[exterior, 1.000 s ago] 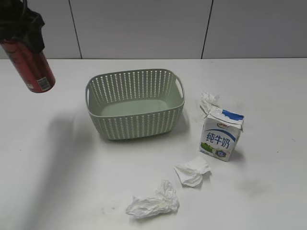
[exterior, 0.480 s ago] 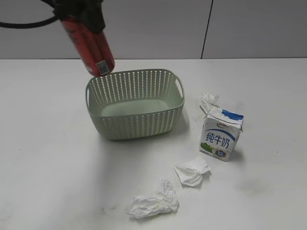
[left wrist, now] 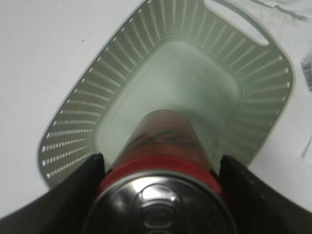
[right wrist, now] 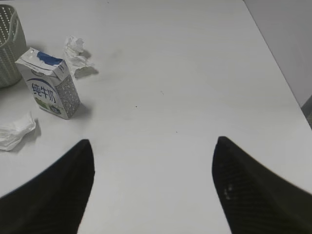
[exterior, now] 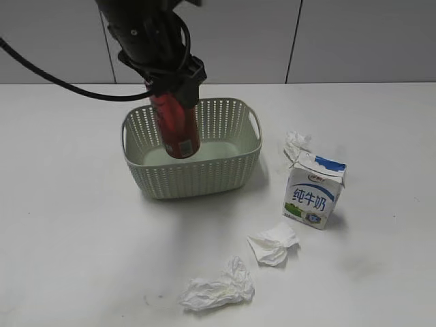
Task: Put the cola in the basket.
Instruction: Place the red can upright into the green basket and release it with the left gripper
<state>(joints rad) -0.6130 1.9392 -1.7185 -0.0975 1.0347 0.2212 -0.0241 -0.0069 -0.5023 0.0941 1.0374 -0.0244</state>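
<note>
Inside the mouth of the basket [exterior: 139,129], the cola [exterior: 176,127] was held nearly upright with a slight tilt, its lower end below the rim and its silver top clamped in the left gripper [exterior: 174,83]. From the left wrist view, the can [left wrist: 163,146] was seen pinched between two dark fingers [left wrist: 84,183], pointing down at the pale green floor. To the right of the basket, a milk carton [exterior: 313,190] was stood upright, with crumpled tissues [exterior: 272,244] scattered near it. The right gripper [right wrist: 153,190] was held wide apart over bare table [right wrist: 165,73], grasping nothing.
</note>
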